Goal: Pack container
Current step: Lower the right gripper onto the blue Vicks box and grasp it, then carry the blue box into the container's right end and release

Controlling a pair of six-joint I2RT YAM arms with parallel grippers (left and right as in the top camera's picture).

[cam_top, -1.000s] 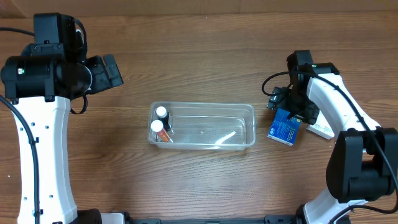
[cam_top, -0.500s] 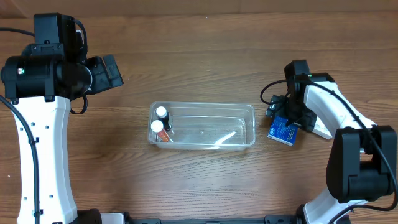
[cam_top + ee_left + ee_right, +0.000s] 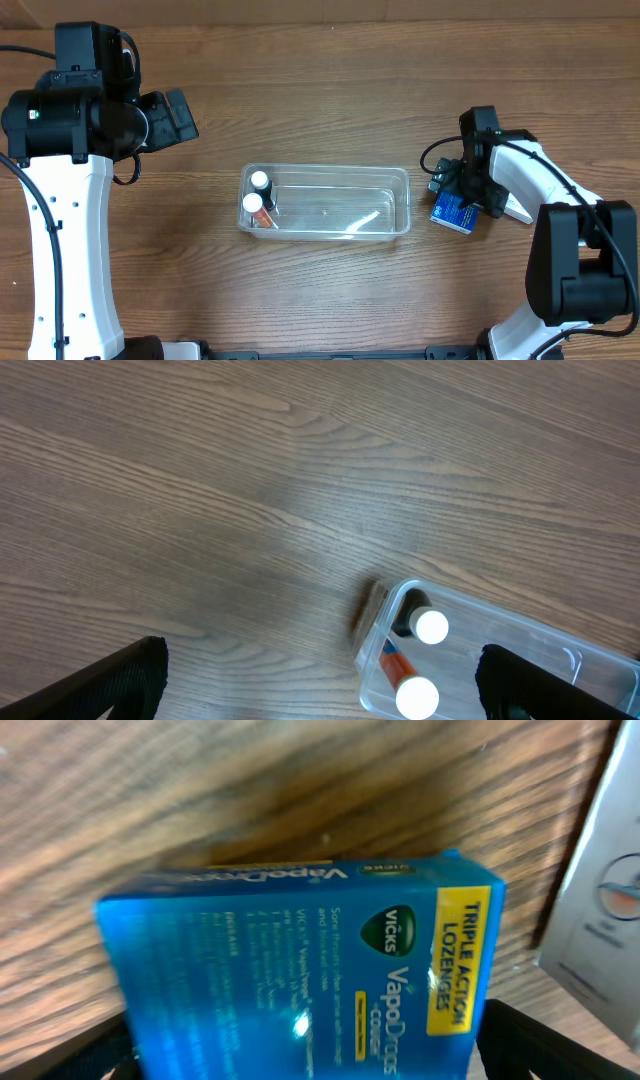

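The clear plastic container [image 3: 398, 200] lies at the table's middle and holds two small white-capped bottles [image 3: 256, 192] at its left end. It also shows in the left wrist view [image 3: 560, 660] with the bottles [image 3: 430, 627]. A blue Vicks VapoDrops box [image 3: 453, 212] lies right of the container. My right gripper [image 3: 468, 192] is low over this box [image 3: 300, 970], its open fingers straddling the box's two ends. My left gripper [image 3: 176, 114] hangs open and empty, high at the far left, above bare wood [image 3: 320, 695].
A white packet [image 3: 516, 209] lies just right of the blue box and shows at the right edge of the right wrist view [image 3: 600, 920]. The table is brown wood.
My right gripper has come down and slightly toward the front onto the blue box, covering more of it. The left arm and the container have not moved.
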